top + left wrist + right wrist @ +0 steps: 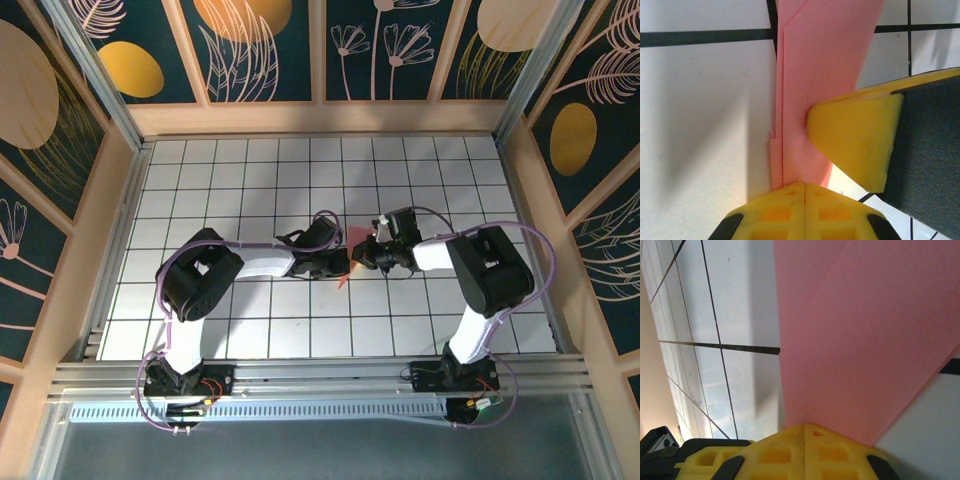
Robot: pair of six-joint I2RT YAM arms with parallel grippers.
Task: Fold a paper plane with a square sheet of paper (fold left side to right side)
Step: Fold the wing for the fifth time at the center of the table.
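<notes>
1. The paper plane (825, 75), straight ahead of the left gripper (805, 186), is plain salmon pink, with faintly darker lines where its layers overlap.
2. Both the left gripper and the right gripper (805, 427) are bright yellow with black patches at their sides.
3. The table (250, 180) around both grippers is white, crossed by a thin black grid.
4. Behind the grippers, the arms (200, 280) are black with white sections and carry lilac cables (545, 270).
5. Beyond the grippers, the walls (270, 50) are dark teal with golden-orange ovals and pale outlined flowers, framed in light wood.
</notes>
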